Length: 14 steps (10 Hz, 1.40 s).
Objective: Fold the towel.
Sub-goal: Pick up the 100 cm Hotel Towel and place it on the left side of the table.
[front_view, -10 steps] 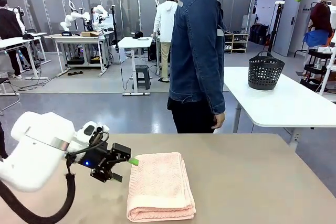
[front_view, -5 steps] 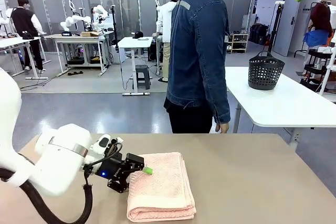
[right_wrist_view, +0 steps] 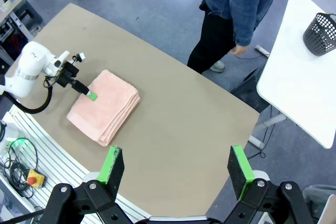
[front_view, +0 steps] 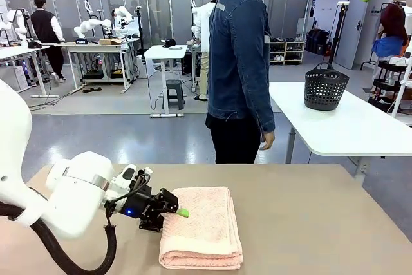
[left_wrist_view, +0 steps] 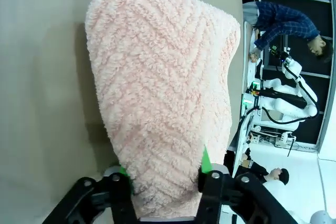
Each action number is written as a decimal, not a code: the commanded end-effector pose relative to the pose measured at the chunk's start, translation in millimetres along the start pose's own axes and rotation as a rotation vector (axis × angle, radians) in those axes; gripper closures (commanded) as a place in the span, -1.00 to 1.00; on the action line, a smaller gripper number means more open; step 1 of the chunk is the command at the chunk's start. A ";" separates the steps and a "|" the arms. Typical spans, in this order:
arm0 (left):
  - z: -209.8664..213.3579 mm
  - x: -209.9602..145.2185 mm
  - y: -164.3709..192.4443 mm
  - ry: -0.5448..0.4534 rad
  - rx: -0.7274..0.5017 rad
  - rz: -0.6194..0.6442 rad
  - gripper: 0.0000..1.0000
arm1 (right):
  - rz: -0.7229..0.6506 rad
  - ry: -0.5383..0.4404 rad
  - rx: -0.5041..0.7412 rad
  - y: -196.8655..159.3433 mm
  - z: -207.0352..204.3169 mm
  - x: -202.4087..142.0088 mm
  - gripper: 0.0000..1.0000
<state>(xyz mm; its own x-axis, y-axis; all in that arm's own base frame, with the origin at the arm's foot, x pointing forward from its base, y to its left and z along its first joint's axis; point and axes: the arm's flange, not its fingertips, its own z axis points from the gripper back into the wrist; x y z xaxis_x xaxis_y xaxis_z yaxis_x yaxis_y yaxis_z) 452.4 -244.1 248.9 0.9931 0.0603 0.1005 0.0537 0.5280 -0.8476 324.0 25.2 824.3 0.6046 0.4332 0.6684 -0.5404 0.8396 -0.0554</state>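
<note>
My left claw (left_wrist_view: 164, 179) clamps the left edge of the salmon-pink folded terry towel (left_wrist_view: 165, 98); its long axis seemingly runs straight ahead.

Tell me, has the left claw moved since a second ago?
Yes. The left claw has moved toward picture right in the front view, away from the table's left edge, and its jaws now straddle the towel's left edge.

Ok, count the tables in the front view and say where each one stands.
5 at least. The tan table under the towel, the white table holding the dark basket, and three white tables across the room. Others may be hidden.
</note>
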 end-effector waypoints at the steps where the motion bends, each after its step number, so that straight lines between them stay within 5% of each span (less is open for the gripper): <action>1: 1.6 2.5 -1.4 -0.033 -0.051 -0.025 1.00 | -0.005 0.009 -0.001 -0.5 1.2 0.8 -1.00; 6: 63.4 17.9 15.5 -0.005 -0.042 0.004 1.00 | -0.005 0.009 -0.001 -0.5 1.2 0.8 -1.00; 14: 301.1 36.4 107.8 0.017 0.226 -0.060 0.96 | -0.005 0.009 -0.001 -0.5 1.2 0.8 -1.00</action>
<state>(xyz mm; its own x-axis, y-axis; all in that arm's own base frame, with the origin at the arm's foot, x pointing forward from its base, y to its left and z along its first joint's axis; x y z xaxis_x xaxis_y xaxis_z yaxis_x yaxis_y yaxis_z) 458.8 59.2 309.8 0.9892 0.0274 0.1442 0.0838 0.7013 -0.7079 324.2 24.7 824.3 0.6051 0.4325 0.6684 -0.5401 0.8398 -0.0545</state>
